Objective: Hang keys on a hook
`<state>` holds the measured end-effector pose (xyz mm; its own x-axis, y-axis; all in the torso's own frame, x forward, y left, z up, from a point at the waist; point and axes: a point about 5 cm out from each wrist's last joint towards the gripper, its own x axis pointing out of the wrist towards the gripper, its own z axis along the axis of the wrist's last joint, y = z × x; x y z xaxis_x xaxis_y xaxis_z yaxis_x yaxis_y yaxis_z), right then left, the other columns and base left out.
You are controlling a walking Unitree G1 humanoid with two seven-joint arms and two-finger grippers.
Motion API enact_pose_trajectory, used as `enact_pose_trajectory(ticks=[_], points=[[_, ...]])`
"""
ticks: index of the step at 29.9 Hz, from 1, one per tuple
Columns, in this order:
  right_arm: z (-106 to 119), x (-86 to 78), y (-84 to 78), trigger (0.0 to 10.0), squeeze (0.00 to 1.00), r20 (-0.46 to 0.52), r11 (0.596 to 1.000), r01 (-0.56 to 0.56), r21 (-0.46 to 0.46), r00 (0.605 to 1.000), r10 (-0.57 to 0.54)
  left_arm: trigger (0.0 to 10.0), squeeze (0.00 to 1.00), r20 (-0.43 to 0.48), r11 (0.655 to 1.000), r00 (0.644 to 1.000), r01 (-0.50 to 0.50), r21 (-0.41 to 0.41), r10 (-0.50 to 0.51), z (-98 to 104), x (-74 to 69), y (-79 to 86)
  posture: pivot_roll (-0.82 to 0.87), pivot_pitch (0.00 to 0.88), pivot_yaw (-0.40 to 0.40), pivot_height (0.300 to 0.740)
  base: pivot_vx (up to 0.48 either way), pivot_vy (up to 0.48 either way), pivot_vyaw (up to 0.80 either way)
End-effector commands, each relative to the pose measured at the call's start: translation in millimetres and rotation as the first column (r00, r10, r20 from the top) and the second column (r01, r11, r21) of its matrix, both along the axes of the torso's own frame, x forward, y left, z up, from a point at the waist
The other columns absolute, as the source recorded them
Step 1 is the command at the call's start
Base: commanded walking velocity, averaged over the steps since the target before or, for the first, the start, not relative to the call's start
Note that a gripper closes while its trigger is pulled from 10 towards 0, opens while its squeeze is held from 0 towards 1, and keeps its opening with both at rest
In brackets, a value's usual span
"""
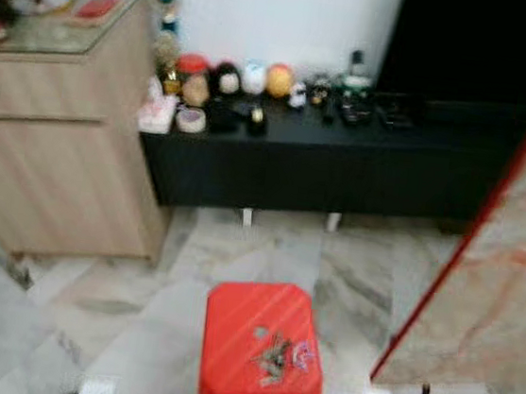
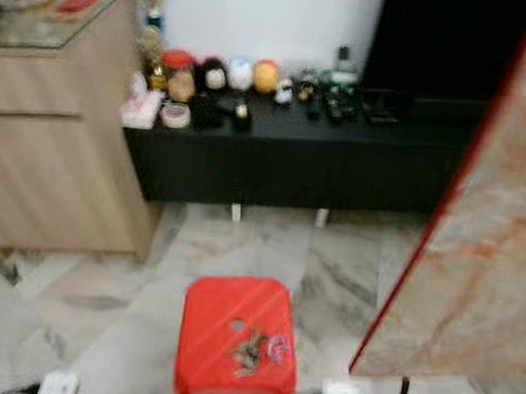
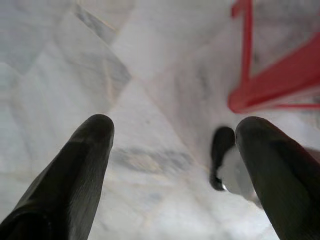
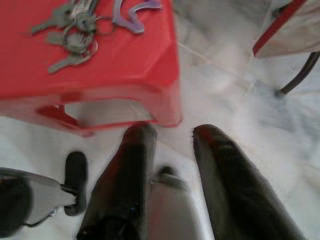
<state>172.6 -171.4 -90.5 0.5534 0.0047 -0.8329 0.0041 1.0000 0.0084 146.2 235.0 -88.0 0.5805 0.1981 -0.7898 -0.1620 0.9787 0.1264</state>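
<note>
A bunch of grey keys (image 1: pixel 273 355) with a purple tag (image 4: pixel 134 10) lies on top of a red plastic stool (image 1: pixel 260 349) on the marble floor just in front of me. In the right wrist view the keys (image 4: pixel 72 30) sit on the stool (image 4: pixel 100 65), beyond my right gripper (image 4: pixel 172 132), which hangs open beside the stool's edge, holding nothing. My left gripper (image 3: pixel 175 130) is open above the floor, with the stool's red leg (image 3: pixel 272 80) off to one side.
A low black cabinet (image 1: pixel 343 163) with small ornaments stands along the white wall ahead. A wooden sideboard (image 1: pixel 50 144) stands at the left. A red-edged marble-patterned board (image 1: pixel 497 271) leans at the right.
</note>
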Motion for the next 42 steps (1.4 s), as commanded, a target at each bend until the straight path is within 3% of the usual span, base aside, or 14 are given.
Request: enact_pose_trajectory(ticks=[1,9,33,42], points=[[-1.8,-6.3,-10.9,10.0,0.0,-0.016,1.0,0.025,-0.018,1.0,-0.025,10.0,0.0,-0.01,1.0,1.0,0.002,-0.018,-0.002,-2.1,-0.3,-7.0,0.03,0.03,0.017,0.74,0.0,0.48,0.0],[-0.7,-3.6,-9.5,10.0,0.0,-0.005,1.0,0.03,-0.011,1.0,-0.03,10.0,0.0,0.007,1.0,1.0,0.007,-0.016,-0.007,-0.5,4.8,-9.1,0.03,0.037,0.015,0.74,0.0,0.427,0.0],[0.7,-1.5,-8.1,10.0,0.0,0.024,1.0,0.009,-0.017,1.0,-0.009,10.0,0.0,0.039,0.999,0.999,0.026,-0.02,-0.025,1.7,9.1,-11.5,0.04,0.038,0.012,0.74,0.0,0.0,0.0],[1.5,-0.5,-9.9,10.0,0.0,0.035,0.999,0.053,-0.003,0.998,-0.053,10.0,0.0,0.034,0.999,0.999,0.035,-0.024,-0.034,0.6,7.8,-13.9,0.02,0.026,0.019,0.74,0.0,0.0,0.0]])
